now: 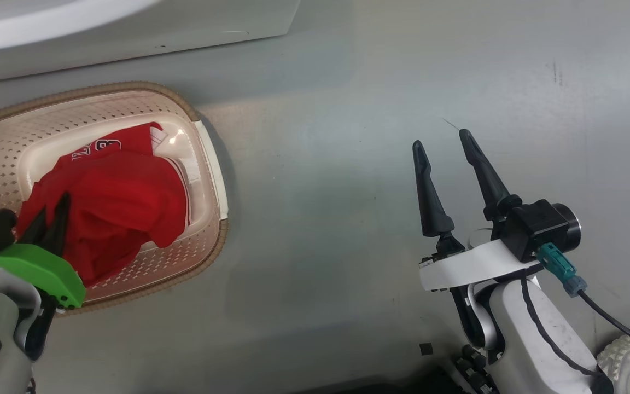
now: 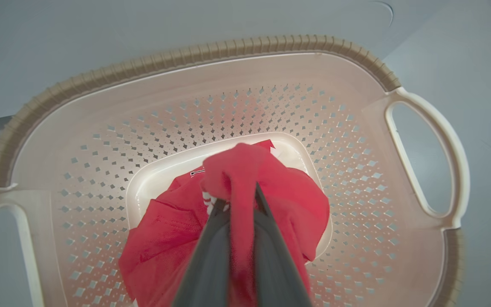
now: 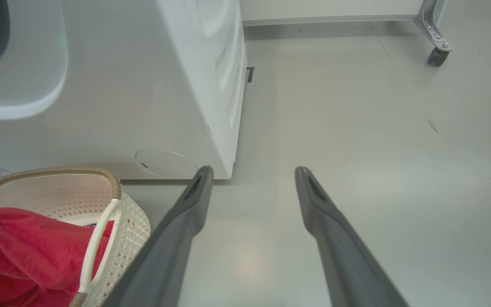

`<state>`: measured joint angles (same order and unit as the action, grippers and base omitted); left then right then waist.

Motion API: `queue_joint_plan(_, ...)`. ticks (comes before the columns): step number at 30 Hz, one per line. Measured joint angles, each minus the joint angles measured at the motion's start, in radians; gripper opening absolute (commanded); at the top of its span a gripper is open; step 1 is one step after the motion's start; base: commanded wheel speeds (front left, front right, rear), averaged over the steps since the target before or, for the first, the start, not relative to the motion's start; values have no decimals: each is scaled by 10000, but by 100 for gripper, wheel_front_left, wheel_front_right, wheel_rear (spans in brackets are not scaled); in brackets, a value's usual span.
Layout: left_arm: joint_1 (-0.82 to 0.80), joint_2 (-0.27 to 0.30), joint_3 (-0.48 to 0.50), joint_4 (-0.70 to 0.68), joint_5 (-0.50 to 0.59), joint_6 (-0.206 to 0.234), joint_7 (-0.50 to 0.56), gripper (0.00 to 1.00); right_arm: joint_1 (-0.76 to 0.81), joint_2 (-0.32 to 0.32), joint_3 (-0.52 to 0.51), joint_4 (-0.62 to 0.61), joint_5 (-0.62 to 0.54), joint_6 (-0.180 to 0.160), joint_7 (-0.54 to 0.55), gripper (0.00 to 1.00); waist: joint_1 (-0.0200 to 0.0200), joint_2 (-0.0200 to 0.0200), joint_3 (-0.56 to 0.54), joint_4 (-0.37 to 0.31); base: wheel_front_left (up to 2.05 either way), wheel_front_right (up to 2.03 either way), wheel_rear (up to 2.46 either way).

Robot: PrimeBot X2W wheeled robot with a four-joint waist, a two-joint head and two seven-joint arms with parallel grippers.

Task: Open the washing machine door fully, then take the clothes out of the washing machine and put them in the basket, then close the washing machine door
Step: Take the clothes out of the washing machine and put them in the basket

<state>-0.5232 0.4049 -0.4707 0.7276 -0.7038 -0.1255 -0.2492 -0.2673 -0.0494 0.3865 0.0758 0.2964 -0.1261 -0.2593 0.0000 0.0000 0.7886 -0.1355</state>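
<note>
Left hand (image 2: 239, 200): fingers together, clamped on a fold of the red clothes (image 2: 164, 230), which hang low inside the basket (image 2: 228, 51), their lower part heaped on its bottom. Right hand (image 1: 442, 139): fingers apart, empty, over bare floor (image 1: 348, 191) well to the basket's right, with the white washer (image 3: 211, 85) just beyond the basket. Step in hand, by judgement: putting the clothes in the basket. The next move calls for parting the left fingers to drop the fold, lifting clear of the rim, then checking the washer for more and closing the door.
</note>
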Motion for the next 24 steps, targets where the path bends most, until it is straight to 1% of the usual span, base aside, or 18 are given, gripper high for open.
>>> queue_joint_plan(1,-5,6,-4,0,8,0,0,7,-17,2,-25,0,0,0,0,100,0,0,57,-48,0,0,0)
queue_joint_plan(2,-24,-2,-15,-17,19,0,0,37,-23,6,-92,0,0,0,0,100,0,0,102,-89,0,0,0)
queue_joint_plan(3,-75,-15,-17,-23,19,0,0,82,-27,-2,-146,-2,0,0,0,100,0,0,144,-121,0,0,0)
queue_joint_plan(4,-124,-29,-17,-19,19,0,0,100,-33,-4,-174,4,0,0,0,100,0,0,171,-150,0,0,0)
queue_joint_plan(16,-163,-155,-75,13,219,-2,0,100,-125,0,-303,190,2,0,0,100,0,0,-349,-73,0,0,0)
queue_joint_plan(24,-111,-391,255,-790,539,-2,-2,100,-166,0,-414,435,6,0,0,100,0,0,-988,66,0,0,0)
